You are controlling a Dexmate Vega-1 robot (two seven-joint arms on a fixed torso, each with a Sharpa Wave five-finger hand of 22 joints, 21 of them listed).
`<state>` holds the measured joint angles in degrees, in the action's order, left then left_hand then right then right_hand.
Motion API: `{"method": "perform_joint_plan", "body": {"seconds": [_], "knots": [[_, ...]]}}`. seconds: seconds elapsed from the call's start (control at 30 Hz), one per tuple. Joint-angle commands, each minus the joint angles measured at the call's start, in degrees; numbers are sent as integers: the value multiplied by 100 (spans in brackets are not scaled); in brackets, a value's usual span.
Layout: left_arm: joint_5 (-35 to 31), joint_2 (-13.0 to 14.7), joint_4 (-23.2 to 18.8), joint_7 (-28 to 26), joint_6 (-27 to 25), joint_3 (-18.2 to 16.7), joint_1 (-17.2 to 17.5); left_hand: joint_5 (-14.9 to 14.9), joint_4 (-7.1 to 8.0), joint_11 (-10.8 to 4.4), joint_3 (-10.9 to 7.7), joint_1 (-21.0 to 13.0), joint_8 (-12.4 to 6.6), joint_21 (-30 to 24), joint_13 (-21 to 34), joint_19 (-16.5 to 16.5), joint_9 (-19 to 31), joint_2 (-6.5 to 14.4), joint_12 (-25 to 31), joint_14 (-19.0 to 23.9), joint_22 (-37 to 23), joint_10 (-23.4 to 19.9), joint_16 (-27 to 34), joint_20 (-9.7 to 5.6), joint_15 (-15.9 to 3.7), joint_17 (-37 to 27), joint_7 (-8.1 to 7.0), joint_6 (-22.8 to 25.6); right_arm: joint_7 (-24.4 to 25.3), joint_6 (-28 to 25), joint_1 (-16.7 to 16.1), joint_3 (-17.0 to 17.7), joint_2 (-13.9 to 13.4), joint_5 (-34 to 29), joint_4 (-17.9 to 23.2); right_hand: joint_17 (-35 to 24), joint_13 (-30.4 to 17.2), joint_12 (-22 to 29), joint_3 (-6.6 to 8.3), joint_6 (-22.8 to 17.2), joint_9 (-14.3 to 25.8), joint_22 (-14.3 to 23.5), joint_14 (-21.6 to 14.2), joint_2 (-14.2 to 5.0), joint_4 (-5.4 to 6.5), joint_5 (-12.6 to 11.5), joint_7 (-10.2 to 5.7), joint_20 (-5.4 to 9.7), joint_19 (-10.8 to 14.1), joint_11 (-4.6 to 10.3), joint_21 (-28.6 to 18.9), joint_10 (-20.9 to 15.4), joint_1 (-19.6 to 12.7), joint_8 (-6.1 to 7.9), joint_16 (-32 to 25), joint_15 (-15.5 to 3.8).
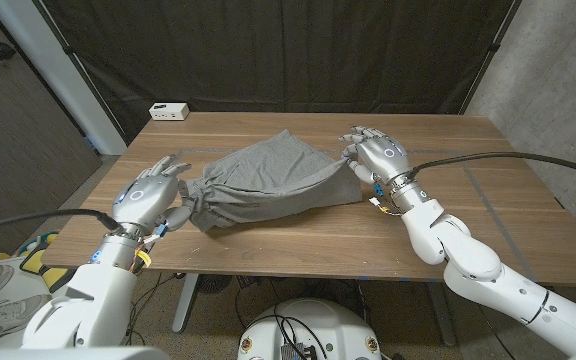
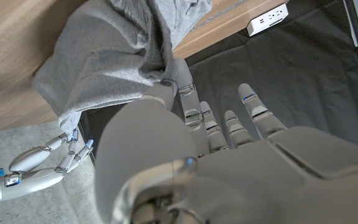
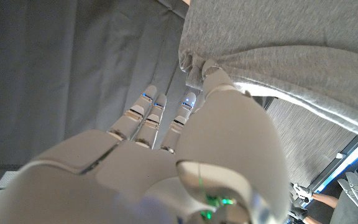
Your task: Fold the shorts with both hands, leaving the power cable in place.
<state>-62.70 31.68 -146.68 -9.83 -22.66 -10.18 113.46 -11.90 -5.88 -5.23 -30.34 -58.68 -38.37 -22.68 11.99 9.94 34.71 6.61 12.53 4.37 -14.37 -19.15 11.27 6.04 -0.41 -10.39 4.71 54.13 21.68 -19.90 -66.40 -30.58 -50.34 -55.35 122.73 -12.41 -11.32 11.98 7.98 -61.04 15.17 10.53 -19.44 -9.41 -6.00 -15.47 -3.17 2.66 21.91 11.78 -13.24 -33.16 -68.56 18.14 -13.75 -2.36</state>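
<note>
The grey shorts stretch across the middle of the wooden table, bunched at both ends. My left hand pinches the bunched left end near the table's front left, its other fingers spread. My right hand grips the right end further back. In the left wrist view, my left hand holds a fold of the shorts between thumb and a finger. My right hand shows beyond the cloth. In the right wrist view, my right hand pinches a gathered edge of the shorts.
A white power strip lies at the table's back left corner, also in the left wrist view. A black curtain hangs behind the table. Bare wood lies to the right of the shorts and along the front edge.
</note>
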Motion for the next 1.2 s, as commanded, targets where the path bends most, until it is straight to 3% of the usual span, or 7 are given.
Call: {"method": "perform_joint_plan", "body": {"seconds": [0.03,0.17,0.67,1.2], "knots": [[-129,-439,427,-754,-27,200,-529,-39,-48,-20,-12,4,-38,-46,-3,78,-11,-44,53,81,-15,-63,24,29,6,-9,-221,251,-90,207,875,-248,411,-194,-484,-13,-13,-27,-23,-179,61,18,-62,-38,18,-28,133,62,-12,-1,12,-31,-46,10,-44,-1029],[-56,-416,516,-802,-90,221,-614,-46,-61,-42,-29,22,-24,-69,-4,96,-38,-53,43,109,-13,-64,23,27,7,-10,-274,214,-179,253,1161,-341,524,-266,-662,-21,-13,-29,-29,-171,64,17,-77,-43,21,-28,136,67,-15,0,14,-32,-52,3,-57,-1031],[124,-283,694,-1123,-282,310,-732,-74,-106,-61,-76,56,-44,-120,-7,122,-132,-84,56,176,-9,-163,18,42,-4,-10,-239,303,-439,659,2185,-758,894,-324,-1368,-39,-12,-37,-53,-166,49,16,-118,-40,29,-29,94,72,-11,3,15,-31,-70,-30,-86,-1033],[75,-132,892,-1226,-833,655,-1208,-106,-146,-98,-129,96,-76,-191,-10,186,-167,-118,36,240,-5,-187,13,36,-46,-10,-242,330,-596,847,3001,-1092,1191,-267,-2036,-48,-13,-32,-71,-200,59,16,-116,-36,25,-31,90,67,-6,4,15,-59,-100,-30,-93,-1040]]}}
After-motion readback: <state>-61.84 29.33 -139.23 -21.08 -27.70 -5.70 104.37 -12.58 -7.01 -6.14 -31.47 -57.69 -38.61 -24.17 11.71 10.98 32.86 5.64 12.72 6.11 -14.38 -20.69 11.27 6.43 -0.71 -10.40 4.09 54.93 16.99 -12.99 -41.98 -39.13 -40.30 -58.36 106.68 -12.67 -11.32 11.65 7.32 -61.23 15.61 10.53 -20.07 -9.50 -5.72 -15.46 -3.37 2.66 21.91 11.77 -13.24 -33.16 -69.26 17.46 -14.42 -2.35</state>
